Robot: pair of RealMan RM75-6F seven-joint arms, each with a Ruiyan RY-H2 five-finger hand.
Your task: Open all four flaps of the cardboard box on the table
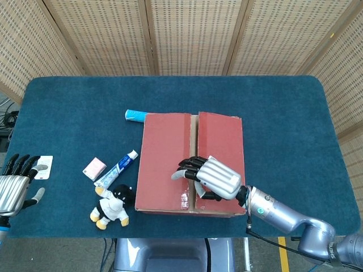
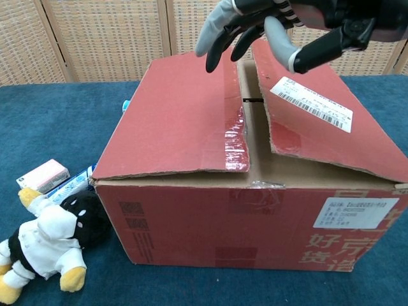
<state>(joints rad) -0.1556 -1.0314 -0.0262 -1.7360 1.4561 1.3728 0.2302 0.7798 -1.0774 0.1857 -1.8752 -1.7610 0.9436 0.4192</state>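
The cardboard box [image 1: 170,164] [image 2: 242,217] stands mid-table with its two red top flaps down, a narrow gap between them. The right flap [image 2: 312,115] carries a white barcode label [image 2: 310,103] and sits slightly raised. My right hand [image 1: 209,177] [image 2: 268,25] hovers over the gap near the box's front edge, fingers curled, holding nothing. Whether its fingertips touch the flaps cannot be told. My left hand [image 1: 14,187] hovers open at the table's near left edge, seen only in the head view.
Left of the box lie a plush toy [image 1: 112,207] [image 2: 48,245], a toothpaste tube [image 1: 116,169], a small pink box [image 1: 94,169] [image 2: 43,175] and a white card [image 1: 43,168]. A blue tube [image 1: 135,116] lies behind the box's far left corner. Woven screens stand behind the table.
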